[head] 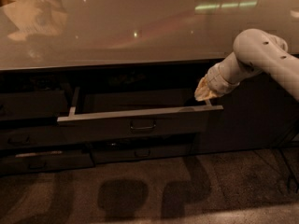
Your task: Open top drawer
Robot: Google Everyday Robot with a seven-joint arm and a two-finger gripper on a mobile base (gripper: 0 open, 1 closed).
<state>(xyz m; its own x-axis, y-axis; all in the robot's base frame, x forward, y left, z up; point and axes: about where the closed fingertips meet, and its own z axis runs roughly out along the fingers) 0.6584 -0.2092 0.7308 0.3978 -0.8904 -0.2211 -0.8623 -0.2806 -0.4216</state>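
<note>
top drawer (103, 122) sitting pulled out beneath counter (140, 36), inside lying in shadow | gripper (204, 94) hovering at drawer's right end, shut, contact impossible to tell | arm (261, 55) running off right edge

A: Dim and warm; the glossy beige desk (117, 45) mirrors ceiling lights as greenish streaks.
B: The pale pincer (204, 94), above the open dark grey top drawer (173, 121) at its right end, catches light; dark shadows lie on the brown carpet (243, 185).
</note>
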